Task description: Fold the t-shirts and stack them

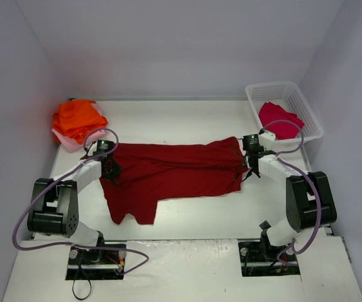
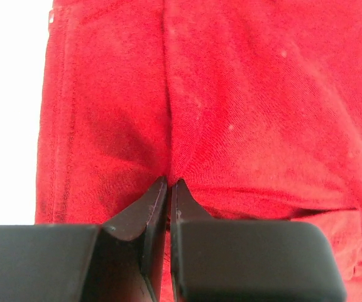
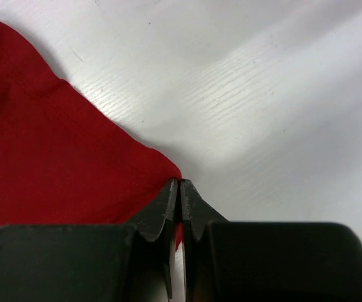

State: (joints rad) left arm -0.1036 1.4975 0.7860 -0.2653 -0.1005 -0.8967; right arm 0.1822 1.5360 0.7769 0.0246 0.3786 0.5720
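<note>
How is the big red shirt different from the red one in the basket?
The dark red shirt lies spread on the table; the crimson shirt sits bunched in the basket. The dark red shirt looks darker than the crimson shirt. The left tool and right tool pinch the dark red shirt, not the crimson one. Both are red.

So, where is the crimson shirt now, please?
Top view: the crimson shirt lies in the basket at the table's far right, beyond the right gripper.
</note>
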